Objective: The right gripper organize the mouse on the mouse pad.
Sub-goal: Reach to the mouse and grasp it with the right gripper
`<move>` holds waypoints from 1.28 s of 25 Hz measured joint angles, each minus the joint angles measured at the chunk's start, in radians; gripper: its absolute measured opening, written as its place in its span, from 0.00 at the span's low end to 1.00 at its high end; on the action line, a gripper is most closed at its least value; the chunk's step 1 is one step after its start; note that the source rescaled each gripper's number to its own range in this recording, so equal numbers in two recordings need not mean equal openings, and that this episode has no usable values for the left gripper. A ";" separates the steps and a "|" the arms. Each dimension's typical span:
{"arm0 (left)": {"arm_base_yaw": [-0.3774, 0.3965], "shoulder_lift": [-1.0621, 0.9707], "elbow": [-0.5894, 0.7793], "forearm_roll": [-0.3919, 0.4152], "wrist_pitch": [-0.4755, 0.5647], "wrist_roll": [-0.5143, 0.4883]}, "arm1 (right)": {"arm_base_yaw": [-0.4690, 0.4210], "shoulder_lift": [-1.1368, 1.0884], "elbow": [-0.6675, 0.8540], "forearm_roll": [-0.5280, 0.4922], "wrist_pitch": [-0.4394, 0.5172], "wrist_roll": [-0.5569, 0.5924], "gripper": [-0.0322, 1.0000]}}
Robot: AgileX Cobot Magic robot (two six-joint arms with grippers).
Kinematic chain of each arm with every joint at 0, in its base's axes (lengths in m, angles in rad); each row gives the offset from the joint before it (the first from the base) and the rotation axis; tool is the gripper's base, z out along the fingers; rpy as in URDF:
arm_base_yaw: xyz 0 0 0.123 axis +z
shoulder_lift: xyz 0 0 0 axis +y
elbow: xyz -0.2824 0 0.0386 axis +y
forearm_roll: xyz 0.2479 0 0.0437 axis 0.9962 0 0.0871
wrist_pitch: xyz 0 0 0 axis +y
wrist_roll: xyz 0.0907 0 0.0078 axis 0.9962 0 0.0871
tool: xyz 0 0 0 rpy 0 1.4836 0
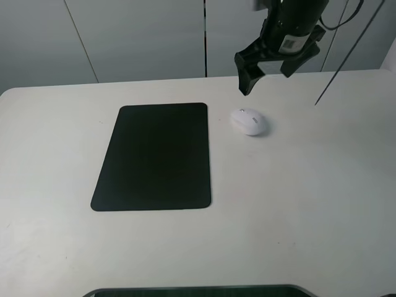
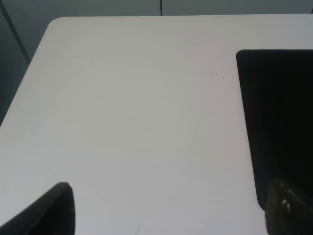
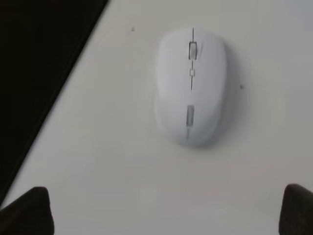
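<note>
The white mouse [image 1: 248, 121] lies on the white table, just right of the black mouse pad [image 1: 154, 156], not on it. My right gripper [image 1: 268, 73] hangs open and empty in the air above and slightly behind the mouse. In the right wrist view the mouse [image 3: 191, 86] lies between the two spread fingertips [image 3: 29, 210], with the pad's edge [image 3: 34, 73] beside it. The left gripper [image 2: 166, 210] is open over bare table beside the pad's corner [image 2: 279, 117]; it does not show in the high view.
The white table [image 1: 309, 204] ends at a grey panelled wall behind. A thin dark cable [image 1: 337, 71] runs down to the table at the back right. A dark object's edge [image 1: 198, 291] shows at the front.
</note>
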 joint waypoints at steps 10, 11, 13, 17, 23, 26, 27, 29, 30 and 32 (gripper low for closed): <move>0.000 -0.001 0.000 0.000 -0.002 0.000 | 0.000 0.182 -0.120 -0.022 -0.011 0.021 1.00; 0.000 0.000 0.000 0.000 -0.002 0.000 | 0.000 0.199 -0.131 -0.024 -0.002 0.021 1.00; 0.000 -0.001 0.000 0.000 -0.002 0.000 | 0.002 0.227 -0.148 -0.038 0.007 0.021 1.00; 0.000 0.000 0.000 0.000 -0.004 0.000 | 0.002 0.280 -0.168 -0.053 0.017 0.023 1.00; 0.000 0.000 0.000 0.000 -0.004 0.000 | 0.004 0.349 -0.213 -0.073 0.028 0.026 1.00; 0.000 0.000 0.000 0.000 -0.004 0.000 | 0.004 0.367 -0.225 -0.081 0.029 0.026 1.00; 0.000 0.000 0.000 0.000 -0.004 0.000 | 0.006 0.372 -0.229 -0.091 0.029 0.026 1.00; 0.000 0.000 0.000 0.000 -0.004 0.000 | 0.006 0.388 -0.229 -0.097 0.029 0.026 1.00; 0.000 0.000 0.000 0.000 -0.004 0.000 | 0.006 0.398 -0.230 -0.099 0.029 0.026 1.00; 0.000 0.000 0.000 0.000 -0.004 0.000 | 0.006 0.417 -0.236 -0.099 0.029 0.026 1.00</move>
